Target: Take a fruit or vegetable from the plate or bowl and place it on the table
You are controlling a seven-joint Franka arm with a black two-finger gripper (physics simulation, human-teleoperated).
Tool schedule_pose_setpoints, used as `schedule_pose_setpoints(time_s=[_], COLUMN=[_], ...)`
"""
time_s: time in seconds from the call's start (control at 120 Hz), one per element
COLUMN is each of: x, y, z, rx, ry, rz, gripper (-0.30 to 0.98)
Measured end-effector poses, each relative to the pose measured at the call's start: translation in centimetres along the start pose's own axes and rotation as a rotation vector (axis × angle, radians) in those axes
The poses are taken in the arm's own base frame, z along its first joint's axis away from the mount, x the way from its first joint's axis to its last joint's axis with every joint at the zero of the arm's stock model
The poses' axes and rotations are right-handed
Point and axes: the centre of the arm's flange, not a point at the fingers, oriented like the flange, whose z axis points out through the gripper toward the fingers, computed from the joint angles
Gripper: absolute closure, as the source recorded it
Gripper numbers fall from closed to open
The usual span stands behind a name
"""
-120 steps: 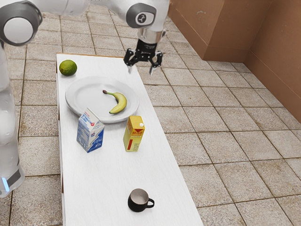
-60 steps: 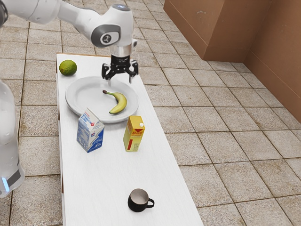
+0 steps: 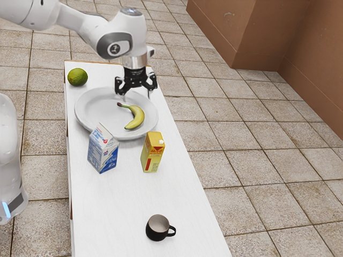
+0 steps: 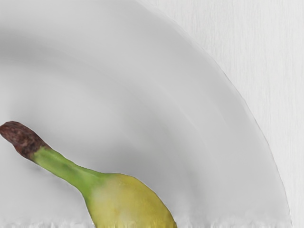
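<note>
While the banana (image 3: 138, 116) is still cradled by the plate (image 3: 94, 110), toward the exterior view's right of its middle, the gripper (image 3: 137, 97) has been brought in from beyond the table's right edge in that view and, over the last half second, lowered slightly. Its fingers are spread wide and nothing is held. The banana has not been shifted, so the approach seems nearly finished but the grasp is yet to be made; the hand should probably be centred over the thick yellow part, since a pinch at the stem might let the fruit swing. On the near side of the plate, a blue-and-white carton (image 3: 103, 150) is seen at left and a yellow carton (image 3: 153, 153) at right. The green fruit (image 3: 77, 77) is already set on the table (image 3: 118, 206), far left; the mug (image 3: 157, 228) is placed nearest.
</note>
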Motion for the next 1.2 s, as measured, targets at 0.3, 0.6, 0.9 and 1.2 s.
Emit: schedule_pose_setpoints(time_s=[0.3, 0.6, 0.9, 1.2], x=[-2.5, -2.5, -2.6, -2.7], y=[-1.4, -2.3, -1.8, -1.7], z=[0.1, 0.8, 2.4, 2.9], rx=[-0.012, -0.002, 0.013, 0.010], ry=[-0.032, -0.033, -0.028, -0.024], rz=[0.007, -0.016, -0.017, -0.016], gripper=[0.01, 0.01, 0.06, 0.10])
